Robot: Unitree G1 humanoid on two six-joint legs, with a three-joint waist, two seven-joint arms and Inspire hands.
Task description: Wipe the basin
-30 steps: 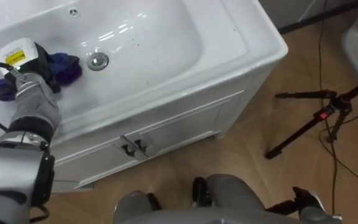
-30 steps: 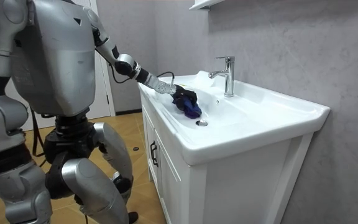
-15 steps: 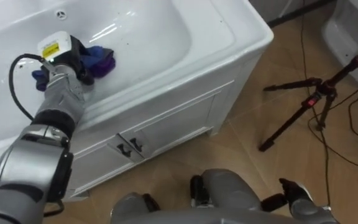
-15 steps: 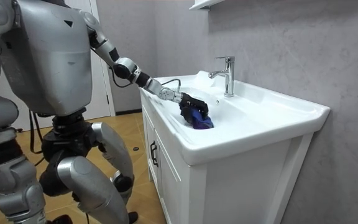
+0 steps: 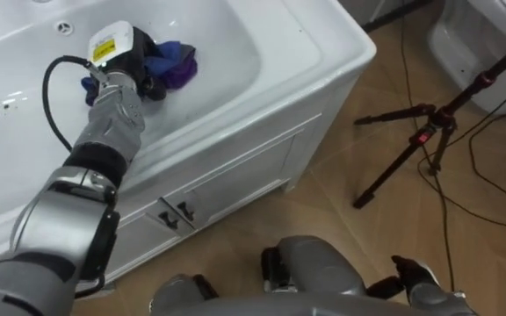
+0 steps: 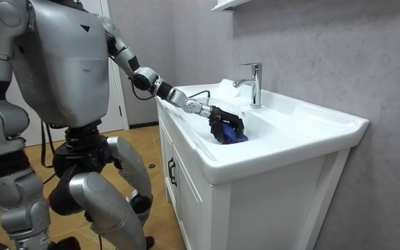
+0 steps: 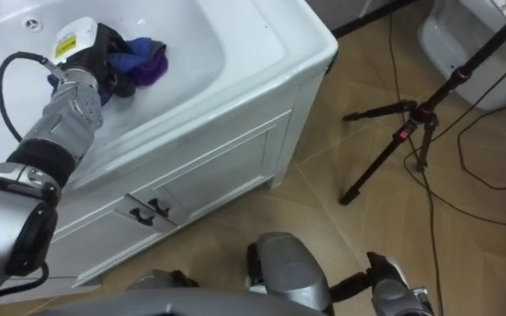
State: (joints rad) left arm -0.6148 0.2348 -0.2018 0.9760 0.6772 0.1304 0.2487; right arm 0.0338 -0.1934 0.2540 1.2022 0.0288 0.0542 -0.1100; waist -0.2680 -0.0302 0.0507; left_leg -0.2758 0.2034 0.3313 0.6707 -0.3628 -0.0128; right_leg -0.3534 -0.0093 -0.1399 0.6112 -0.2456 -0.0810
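Hanging the right hand point(image 5: 415, 279) low at the side, open. Looks mid-wipe: gripping the bunched blue cloth point(image 5: 176, 63) in the left hand point(image 5: 134, 70), pressed down in the basin point(image 5: 235, 35). Next probably means dragging it across its floor. Getting the tap point(image 6: 254, 83) from the room view, a tripod point(image 5: 411, 145) from the eye views.

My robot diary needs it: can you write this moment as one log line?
step: wipe basin | left hand: fingers curled on blue cloth | place: inside basin | right hand: low at side
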